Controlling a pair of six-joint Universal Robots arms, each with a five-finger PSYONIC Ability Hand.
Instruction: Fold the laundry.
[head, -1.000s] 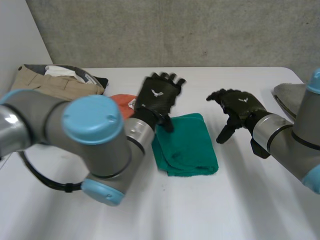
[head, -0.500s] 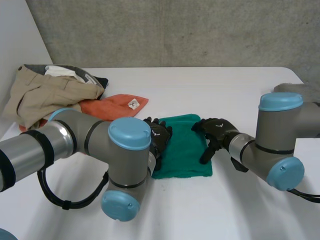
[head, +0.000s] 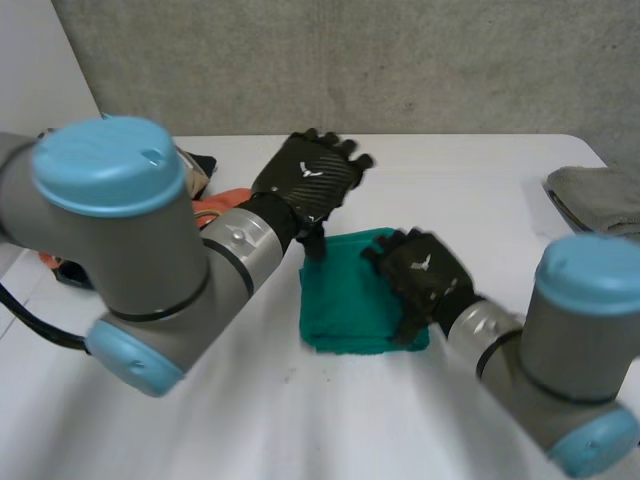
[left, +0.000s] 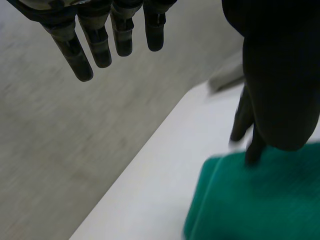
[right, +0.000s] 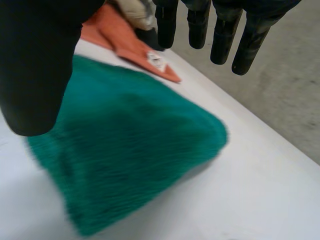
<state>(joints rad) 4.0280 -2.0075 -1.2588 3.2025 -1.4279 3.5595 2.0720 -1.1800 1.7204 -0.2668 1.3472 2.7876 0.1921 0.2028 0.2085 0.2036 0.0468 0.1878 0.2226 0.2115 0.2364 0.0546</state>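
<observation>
Left hand (head: 305, 180) and right hand (head: 420, 275) spread, empty, by a folded green towel (head: 340, 295)
Past the right hand, an orange cloth (right: 125, 45) carries a white label (right: 157, 61), its writing unreadable.

green towel (head: 345, 300) folded to a thick rectangle, lying flat; orange cloth (head: 222, 202) near its far-left corner; grey cloth (head: 600, 192) folded, well apart to the right.

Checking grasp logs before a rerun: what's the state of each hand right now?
Left hand: open, fingers straight, holding nothing, by the far edge of the green towel.
Right hand: open, fingers straight, over the green towel, gripping nothing.
</observation>
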